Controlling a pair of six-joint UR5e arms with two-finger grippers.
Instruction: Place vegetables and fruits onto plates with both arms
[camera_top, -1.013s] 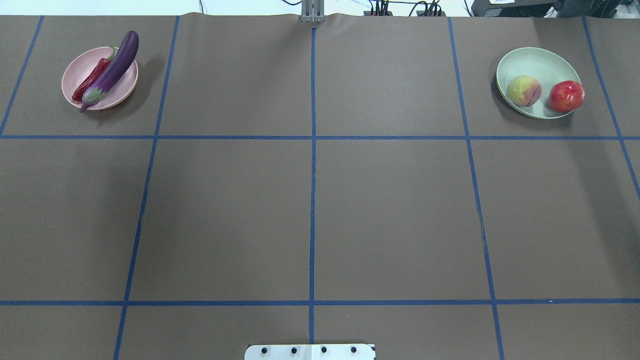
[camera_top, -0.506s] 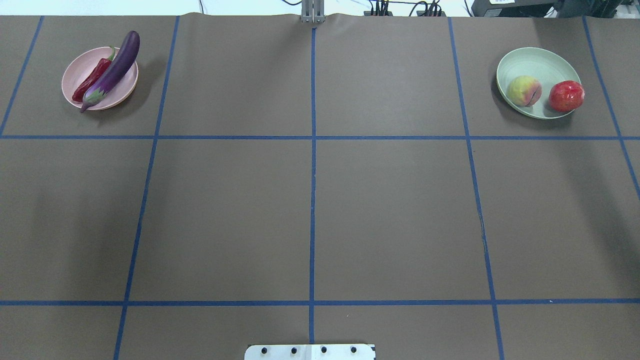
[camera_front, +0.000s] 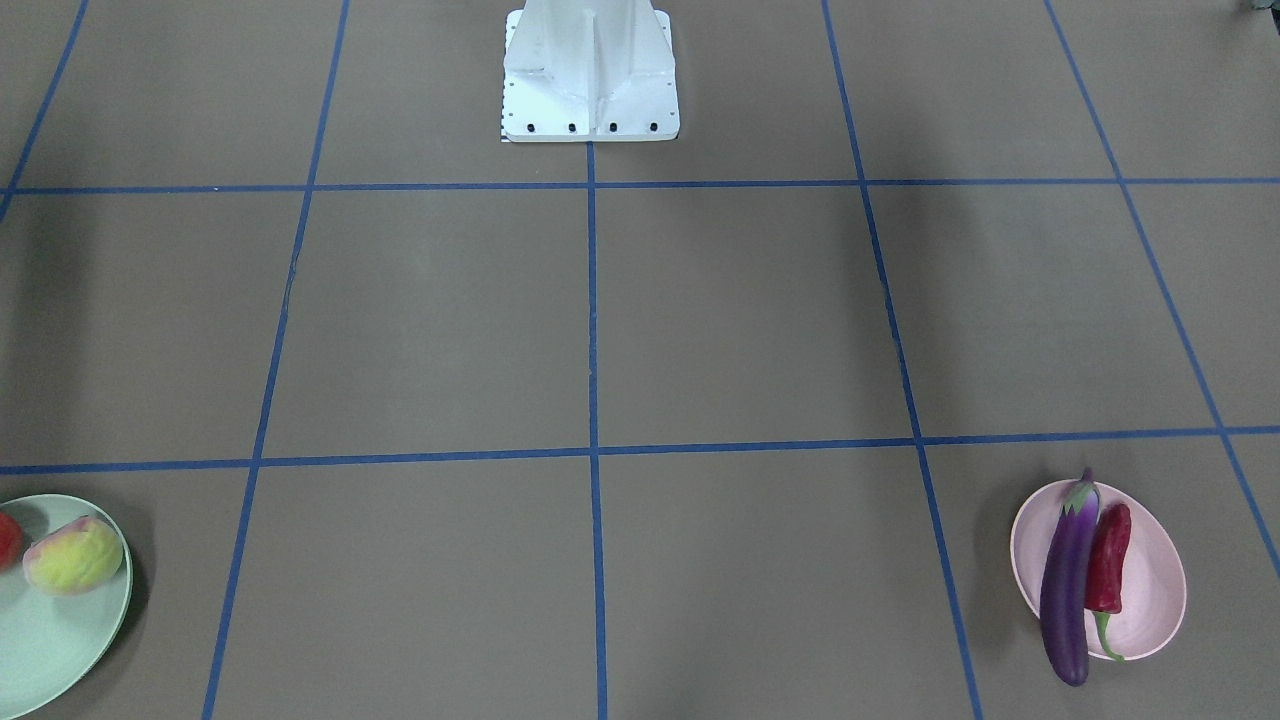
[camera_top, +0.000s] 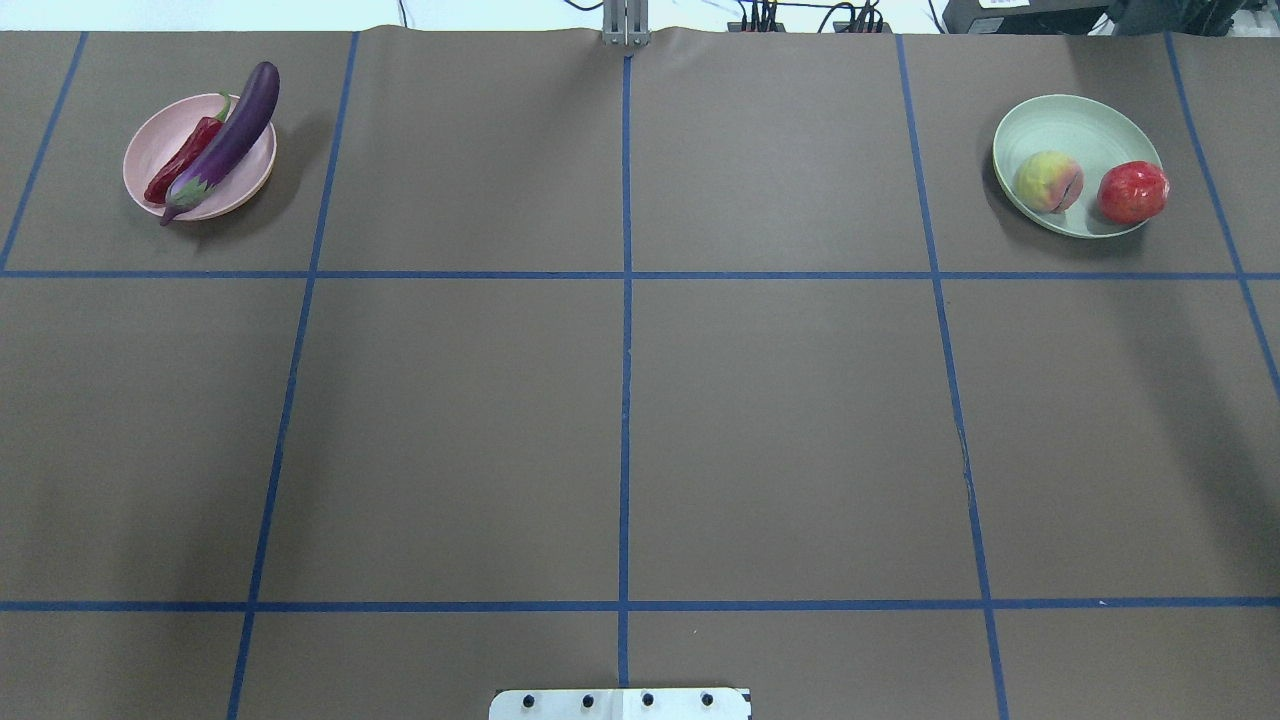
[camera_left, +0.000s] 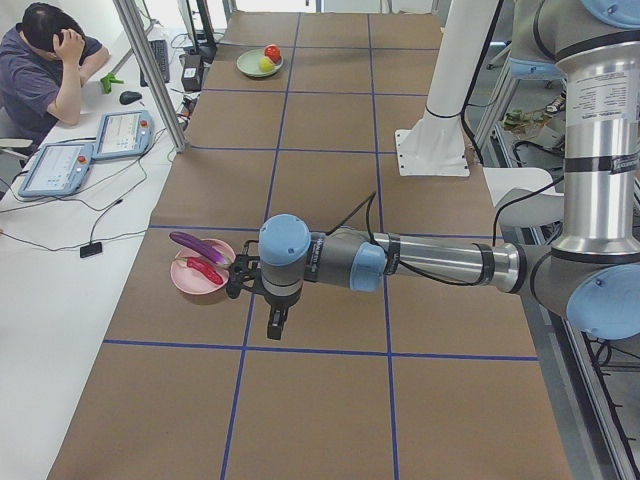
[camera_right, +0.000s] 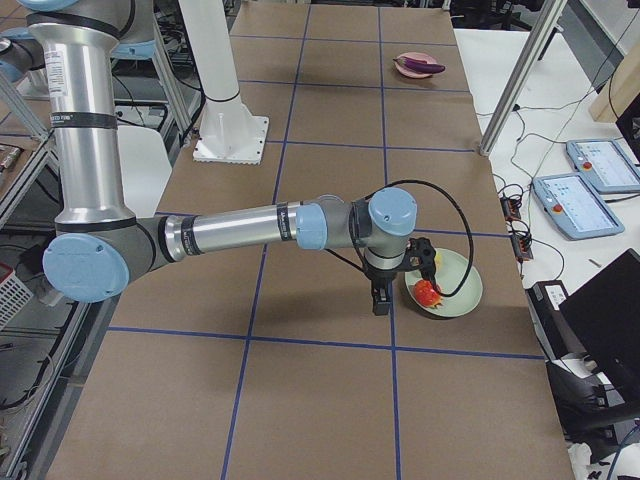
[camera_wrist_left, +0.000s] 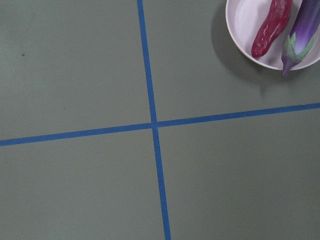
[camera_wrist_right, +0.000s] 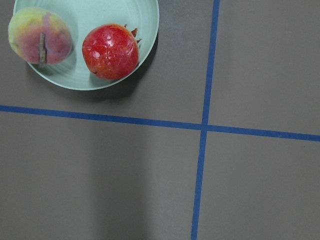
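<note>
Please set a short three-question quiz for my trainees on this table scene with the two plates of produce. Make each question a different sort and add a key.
1. True or false: the eggplant lies wholly inside the rim of the pink plate.
2. Multiple choice: what shares the green plate with the peach? A) a banana B) a red round fruit C) a carrot
3. Short answer: which plate sits on the robot's left side of the table?

Key:
1. False. Its rounded end sticks out past the rim.
2. B.
3. The pink plate.
</note>
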